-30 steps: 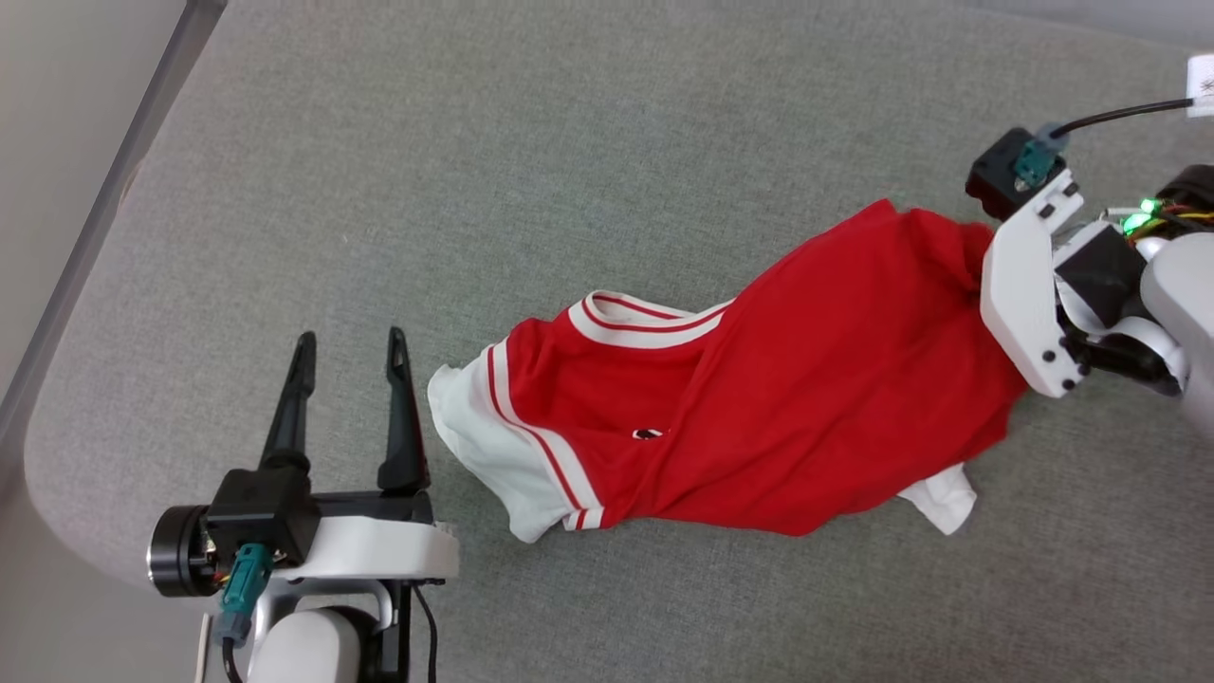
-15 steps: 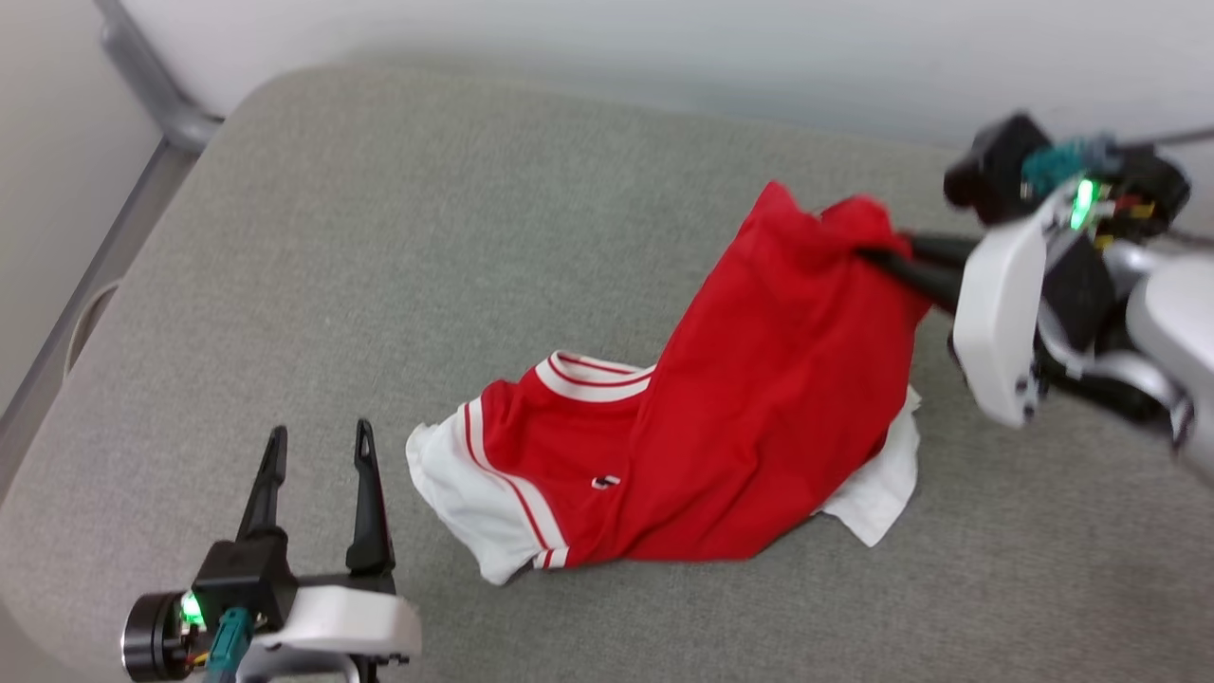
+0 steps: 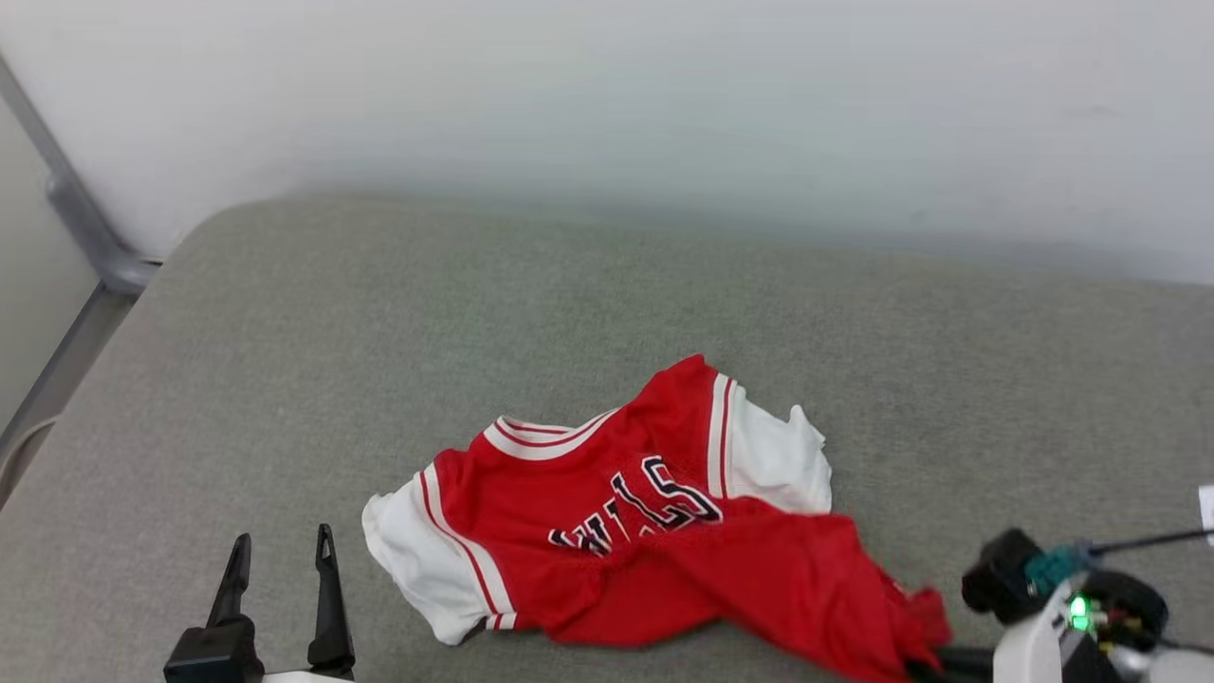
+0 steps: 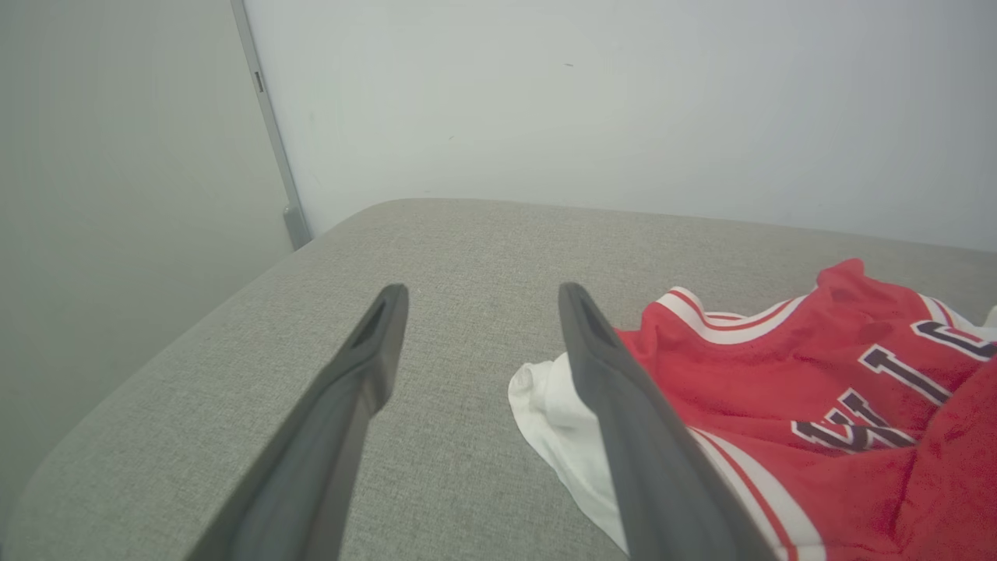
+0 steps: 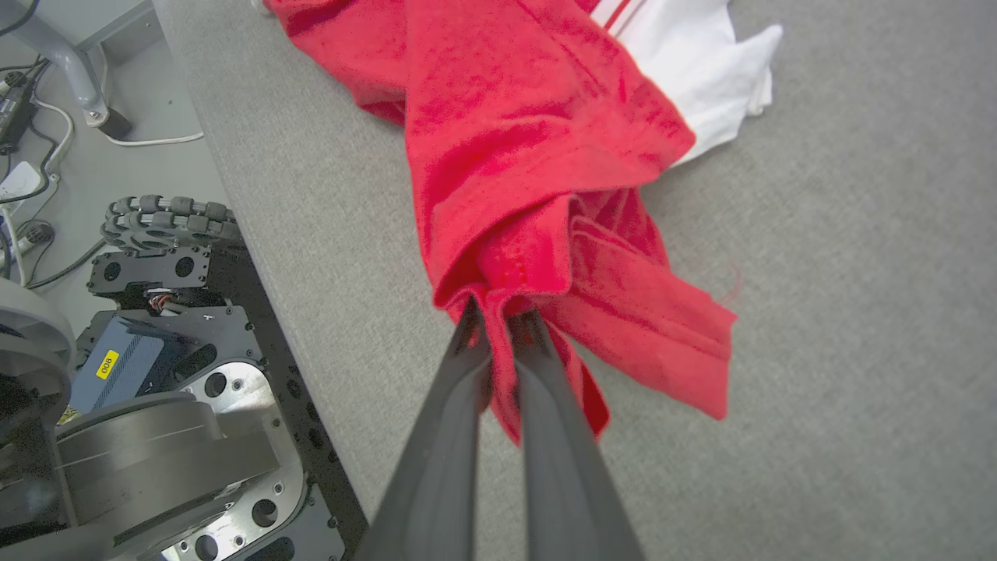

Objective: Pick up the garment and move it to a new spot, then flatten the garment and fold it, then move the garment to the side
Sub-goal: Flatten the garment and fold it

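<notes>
At your far left a grey metal post (image 3: 90, 242) runs down the pale wall (image 3: 664, 104) to the rounded corner of the grey woven cushion (image 3: 313, 332). Your left claw (image 3: 284, 536) hovers low over that cushion. Its two dark, tapered fingers are spread wide, with only bare fabric between them.

Just to its right lies the garment (image 3: 616, 541), crumpled on the near middle of the cushion. It is a soft red knit with white short sleeves and red-and-white striped trim at the collar and armholes. The nearest white sleeve (image 4: 561, 421) sits just beside the claw's inner finger. In the left wrist view the finger crosses in front of the sleeve, so you cannot tell whether they touch.

Black, white-outlined lettering (image 3: 645, 512) arcs across the chest. A flap of red cloth folded over it hides the lower part, so the word cannot be read whole.

Further right, the red hem trails toward the cushion's near edge. There your right claw (image 5: 501, 314) is pressed together, pinching a bunched fold of it.

Past that edge, the right wrist view shows the robot's black base plate, a roller wheel (image 5: 167, 218) and a blue-grey box. The box carries a yellow sticker (image 5: 107, 362) whose digits are too small to read with certainty. Cables (image 5: 47, 148) lie on the floor beyond.
</notes>
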Robot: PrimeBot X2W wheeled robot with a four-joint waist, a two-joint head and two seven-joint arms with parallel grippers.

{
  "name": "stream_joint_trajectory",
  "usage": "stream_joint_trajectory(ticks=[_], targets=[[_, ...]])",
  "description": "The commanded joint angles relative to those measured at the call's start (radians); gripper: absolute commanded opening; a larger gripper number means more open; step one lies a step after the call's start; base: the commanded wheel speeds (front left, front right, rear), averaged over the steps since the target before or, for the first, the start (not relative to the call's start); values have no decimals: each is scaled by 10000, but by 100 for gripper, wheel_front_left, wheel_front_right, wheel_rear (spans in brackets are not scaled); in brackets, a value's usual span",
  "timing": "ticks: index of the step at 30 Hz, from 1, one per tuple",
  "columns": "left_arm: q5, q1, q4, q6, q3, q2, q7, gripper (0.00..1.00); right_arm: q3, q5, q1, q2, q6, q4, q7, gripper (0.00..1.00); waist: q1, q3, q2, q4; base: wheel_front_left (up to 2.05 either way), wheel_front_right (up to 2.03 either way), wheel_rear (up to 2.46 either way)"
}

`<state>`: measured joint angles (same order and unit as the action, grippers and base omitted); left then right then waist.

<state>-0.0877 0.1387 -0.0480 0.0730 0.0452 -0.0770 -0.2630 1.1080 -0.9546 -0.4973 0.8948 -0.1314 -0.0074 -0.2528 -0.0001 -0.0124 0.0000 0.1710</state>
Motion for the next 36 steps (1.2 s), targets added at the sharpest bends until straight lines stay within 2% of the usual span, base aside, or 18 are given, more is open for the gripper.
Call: stream_joint_trajectory(ticks=[1, 7, 12, 13, 14, 18, 21, 27, 31, 36], targets=[[68, 108, -8, -28, 81, -7, -26, 100, -176, -103, 656, 28, 12, 35, 9, 0, 1, 162, 0, -168, 0, 0, 0], [80, 130, -60, -90, 143, 33, -26, 100, -1120, -97, 3246, -425, 14, 932, 122, 0, 1, 190, 0, -291, 0, 0, 0], [116, 114, -77, -127, 192, 57, -26, 100, -2070, 437, 4322, -1169, 12, 1651, 413, 2, 1, 133, 0, -368, 0, 0, 0], [130, 123, -88, -134, 205, 61, -26, 100, -2303, 507, 4477, -1329, 12, 1650, 494, 90, 1, 132, 0, -378, 0, 0, 0], [142, 146, -88, -139, 224, 58, -26, 100, -2621, 573, 4556, -1461, 12, 1600, 610, 100, 1, 137, 0, -395, 0, 0, 0], [155, 198, -86, -171, 264, 68, -26, 100, -3971, 1276, 4720, -1483, 12, 992, 842, 100, 1, 170, 0, -431, 0, 0, 0], [192, 163, -67, -189, 280, 71, -26, 100, -5286, 1610, 4792, -1540, 11, 103, 758, 100, 1, 198, 0, -426, 0, 0, 0], [268, -24, 28, -247, 224, 84, -26, 100, -7500, 2709, 4134, -1711, 11, -1637, -84, 100, 1, 64, 0, -243, 0, 0, 0], [309, -250, 82, -290, 109, 99, -26, 100, -7862, 3192, 3070, -1972, 11, -2062, -973, 100, 1, -231, 0, 11, 0, 0, 0], [284, -557, 182, -292, -57, 145, -26, 100, -7077, 3249, 1177, -1874, 13, -1540, -2312, 100, 1, -785, 0, 367, 0, 0, 0]])
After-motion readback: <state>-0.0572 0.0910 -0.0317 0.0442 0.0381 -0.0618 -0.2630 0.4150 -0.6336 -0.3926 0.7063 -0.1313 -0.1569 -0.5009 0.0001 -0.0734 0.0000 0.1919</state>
